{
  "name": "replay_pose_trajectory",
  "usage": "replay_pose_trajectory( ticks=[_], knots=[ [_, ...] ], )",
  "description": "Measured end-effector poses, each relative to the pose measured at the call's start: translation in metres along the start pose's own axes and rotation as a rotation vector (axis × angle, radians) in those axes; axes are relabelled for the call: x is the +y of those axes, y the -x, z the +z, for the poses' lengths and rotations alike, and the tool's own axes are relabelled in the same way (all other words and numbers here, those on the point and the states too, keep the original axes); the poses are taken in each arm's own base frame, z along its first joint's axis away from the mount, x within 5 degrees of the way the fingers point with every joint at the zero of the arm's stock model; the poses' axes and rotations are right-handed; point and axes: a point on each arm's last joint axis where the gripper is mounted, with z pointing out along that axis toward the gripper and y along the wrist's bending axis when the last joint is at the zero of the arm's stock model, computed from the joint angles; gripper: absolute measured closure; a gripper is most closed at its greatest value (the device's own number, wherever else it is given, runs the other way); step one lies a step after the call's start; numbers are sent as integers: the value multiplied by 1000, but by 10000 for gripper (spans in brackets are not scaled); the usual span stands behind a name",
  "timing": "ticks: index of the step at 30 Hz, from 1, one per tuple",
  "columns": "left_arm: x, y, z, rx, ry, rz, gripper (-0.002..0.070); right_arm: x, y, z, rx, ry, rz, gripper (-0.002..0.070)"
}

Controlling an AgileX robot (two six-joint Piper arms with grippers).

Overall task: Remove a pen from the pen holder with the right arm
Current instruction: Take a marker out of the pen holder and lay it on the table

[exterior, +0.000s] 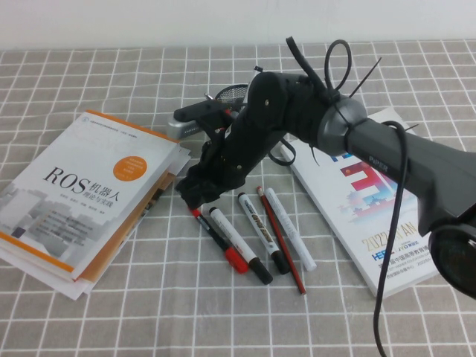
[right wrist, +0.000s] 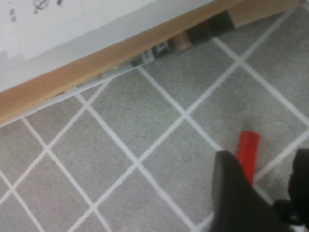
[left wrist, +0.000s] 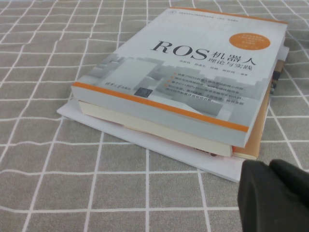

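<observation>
High view first: the right gripper (exterior: 197, 192) sits low over the cloth (exterior: 149, 312), just off the corner of the book stack (exterior: 89, 186). The red-tipped pen (exterior: 217, 236) lies flat on the cloth, one red end right beneath that gripper and the rest slanting off toward the robot. Seen from the right wrist, that red end rests on the cloth between the two dark fingers (right wrist: 236, 193); the jaws stand apart and clamp nothing. Beside the pen lies a loose, nearly parallel row: a white marker (exterior: 239, 245) touching or almost touching it, a second marker (exterior: 260, 230), a red pencil (exterior: 282, 242) and a white pen (exterior: 291, 232). The pen holder (exterior: 232, 94), black wire mesh, peeks out behind the arm on the far side and is mostly hidden. The book stack hems the gripper on the robot's left and a white book (exterior: 364, 223) lies beyond the row on the right, while open cloth stretches on the robot's side of the pens. The cloth is grey weave with a white grid; the top book has a smooth cover with an orange band, over a tan book and loose white sheets. The left gripper (left wrist: 273, 193) hangs close above the cloth near a corner of that stack; clenched or released, I cannot tell.
</observation>
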Motion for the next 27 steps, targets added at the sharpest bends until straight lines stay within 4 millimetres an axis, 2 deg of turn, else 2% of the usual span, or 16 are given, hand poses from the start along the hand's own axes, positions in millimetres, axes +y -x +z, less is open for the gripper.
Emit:
replay_pose_trajectory(
  ticks=[6, 9, 13, 17, 22, 24, 27],
  knots=[
    [0, 0, 0, 0, 0, 0, 678, -1, 0, -1, 3, -7, 15, 435],
    [0, 0, 0, 0, 0, 0, 678, 4, 1, -15, 15, -19, -5, 445],
    [0, 0, 0, 0, 0, 0, 678, 22, 3, -53, 13, -42, -60, 512],
    [0, 0, 0, 0, 0, 0, 678, 42, -7, -99, -6, -66, -101, 602],
    [0, 0, 0, 0, 0, 0, 678, 60, -40, -160, -91, -117, -126, 672],
    [0, 0, 0, 0, 0, 0, 678, 64, -57, -176, -111, -130, -118, 680],
    [0, 0, 0, 0, 0, 0, 678, 74, -91, -212, -155, -149, -105, 686]
  ],
)
